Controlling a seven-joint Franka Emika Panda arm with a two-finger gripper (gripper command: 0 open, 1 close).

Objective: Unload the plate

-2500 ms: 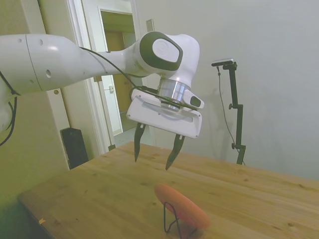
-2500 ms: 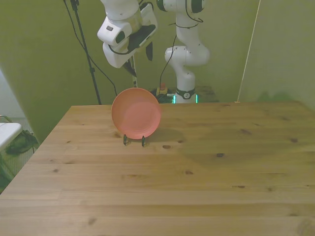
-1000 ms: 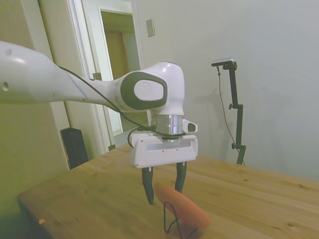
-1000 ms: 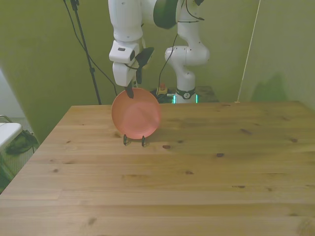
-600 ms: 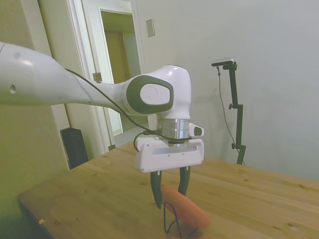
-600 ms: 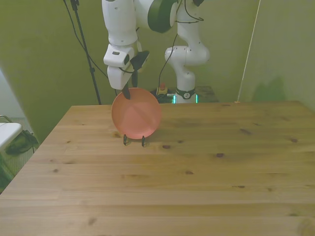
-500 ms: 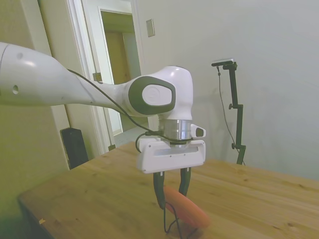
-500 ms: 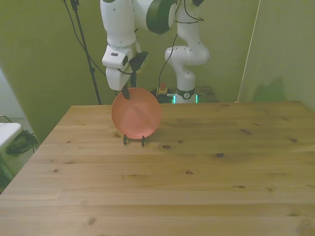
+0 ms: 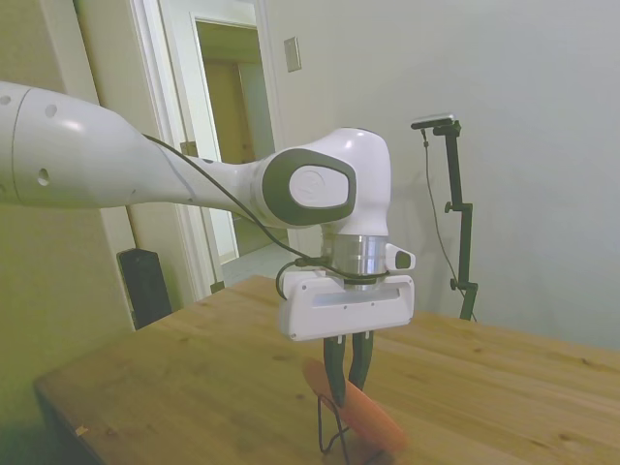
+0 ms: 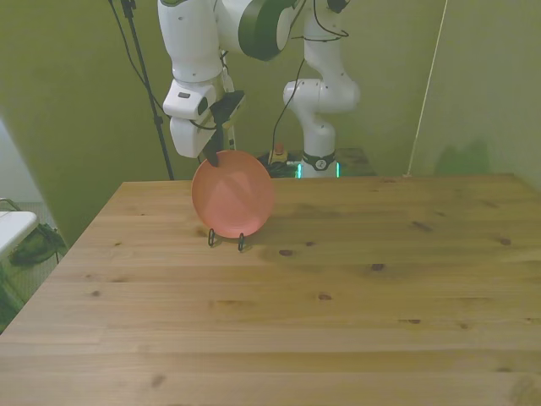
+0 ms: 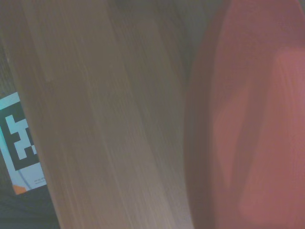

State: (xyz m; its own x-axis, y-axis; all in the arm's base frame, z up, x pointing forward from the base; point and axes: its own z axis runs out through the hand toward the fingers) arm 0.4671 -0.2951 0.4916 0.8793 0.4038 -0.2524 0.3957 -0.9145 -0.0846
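The salmon-pink plate (image 10: 232,193) stands on edge in a thin black wire rack (image 10: 211,239) near the table's far edge, toward the front view's left. Seen edge-on in the side view, the plate (image 9: 376,422) leans in the rack (image 9: 327,433). My gripper (image 9: 347,386) points straight down over the plate's top rim, one finger on each side, partly open around it. From the front, the gripper (image 10: 214,157) meets the rim at its upper left. The plate (image 11: 252,119) fills half the blurred wrist view.
The wooden table (image 10: 338,296) stretches wide toward the front view's right and near side. The robot's base (image 10: 317,161) stands behind the far edge. An open doorway (image 9: 228,145) and a dark speaker (image 9: 145,286) lie beyond the table in the side view.
The gripper came down from above onto the plate's top rim and its fingers closed from wide apart to partly open around it. Plate and rack shifted slightly toward the front view's left.
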